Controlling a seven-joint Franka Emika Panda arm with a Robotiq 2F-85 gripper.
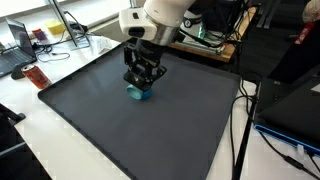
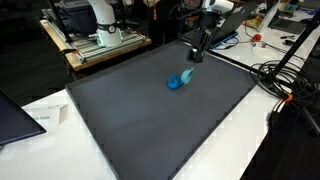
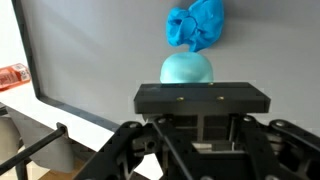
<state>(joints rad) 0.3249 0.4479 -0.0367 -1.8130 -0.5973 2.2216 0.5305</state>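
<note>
No brand, label or writing can be read in any view; the small red-orange item (image 1: pixel 31 75) at the left of an exterior view carries markings too small to make out. One gripper (image 1: pixel 142 82) is present, standing upper centre of that frame directly over one blue object (image 1: pixel 139 93), with its fingers drawn narrow; whether they actually pinch the object cannot be told from this angle. In an exterior view the same blue object (image 2: pixel 179 80) lies upper centre of the dark mat (image 2: pixel 150 115), and the gripper itself is visible in that frame. The wrist view shows two objects: one pale teal rounded dome (image 3: pixel 187 69) just above the gripper body, and one crumpled bright blue piece (image 3: pixel 196 25) touching it at the top centre of the frame. One dark grey mat (image 1: pixel 110 125) covers most of the white table (image 1: pixel 40 140). The blue object sits well apart from every mat edge, with open mat on all sides, the widest stretch toward the lower part of both exterior views. Cables (image 2: pixel 285 75) lie at the right edge of the frame, off the mat. One laptop (image 1: pixel 15 45) stands at the upper left, off the mat
</note>
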